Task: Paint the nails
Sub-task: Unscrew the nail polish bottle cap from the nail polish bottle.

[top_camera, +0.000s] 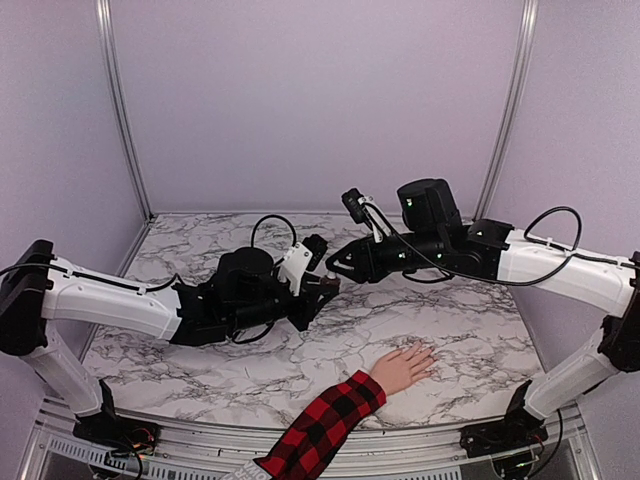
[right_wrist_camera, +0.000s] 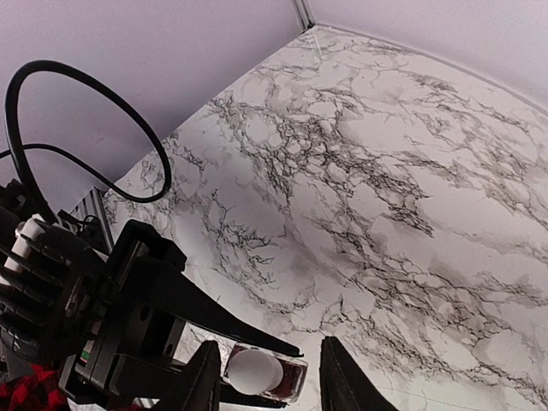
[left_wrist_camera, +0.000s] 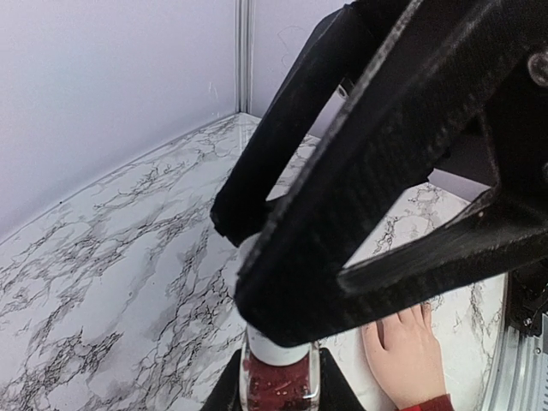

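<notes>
Gripping the bottle [right_wrist_camera: 287, 378] over the table [top_camera: 200, 350], the left gripper [top_camera: 320, 287] is clenched on it. The right gripper [top_camera: 336, 264] is closing, fingers [right_wrist_camera: 208, 377] either side of the white cap [right_wrist_camera: 252, 372]. The nails [top_camera: 428, 353] are on the hand [top_camera: 402, 368] lying flat at the near edge, right of centre.
</notes>
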Robot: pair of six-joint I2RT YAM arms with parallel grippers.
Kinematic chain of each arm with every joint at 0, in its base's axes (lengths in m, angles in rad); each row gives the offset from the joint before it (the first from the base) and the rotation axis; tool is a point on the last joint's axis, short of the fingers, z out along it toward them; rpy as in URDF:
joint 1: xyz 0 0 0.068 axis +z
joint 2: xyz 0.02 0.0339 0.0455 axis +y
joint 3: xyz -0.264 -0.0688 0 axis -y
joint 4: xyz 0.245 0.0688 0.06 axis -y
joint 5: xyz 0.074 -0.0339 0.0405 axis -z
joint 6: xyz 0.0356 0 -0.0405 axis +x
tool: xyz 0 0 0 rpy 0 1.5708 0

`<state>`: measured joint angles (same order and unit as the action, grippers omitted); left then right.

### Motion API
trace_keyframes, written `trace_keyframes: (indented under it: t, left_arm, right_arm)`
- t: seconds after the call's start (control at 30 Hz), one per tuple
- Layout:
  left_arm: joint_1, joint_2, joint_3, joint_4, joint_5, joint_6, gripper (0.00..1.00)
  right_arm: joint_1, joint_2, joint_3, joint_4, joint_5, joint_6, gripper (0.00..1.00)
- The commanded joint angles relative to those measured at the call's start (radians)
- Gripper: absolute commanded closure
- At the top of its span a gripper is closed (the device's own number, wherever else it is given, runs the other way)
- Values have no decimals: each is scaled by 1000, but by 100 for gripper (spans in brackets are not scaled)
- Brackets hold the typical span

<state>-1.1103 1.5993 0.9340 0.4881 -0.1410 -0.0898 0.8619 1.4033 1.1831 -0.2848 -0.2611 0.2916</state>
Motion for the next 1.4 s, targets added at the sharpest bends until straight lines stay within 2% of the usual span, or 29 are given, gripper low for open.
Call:
trace_keyframes:
  t: [0.0, 0.23, 0.4, 0.53, 0.67, 1.03, 1.37]
  left_arm:
    - [-5, 17, 44, -12, -17, 1, 100]
    - [-5, 30, 55, -21, -15, -2, 100]
    - [-5, 11, 45, -21, 39, -6, 100]
    - [-3, -15, 34, -17, 106, 12, 100]
    - [-5, -37, 26, -9, 265, 47, 100]
    - [-5, -108, 3, 8, 670, 115, 100]
    - [-8, -133, 9, 29, 889, 130, 100]
  right_arm:
    - [11, 14, 3, 47, -13, 24, 65]
    - [10, 7, -3, 56, -40, 14, 81]
    - [10, -16, -7, 62, -77, -21, 91]
    - [10, -38, -5, 64, -112, -65, 94]
    - [10, -68, -14, 72, -153, -112, 99]
    - [12, -139, 6, 76, -372, -260, 100]
    - [37, -138, 40, 66, -596, -357, 100]
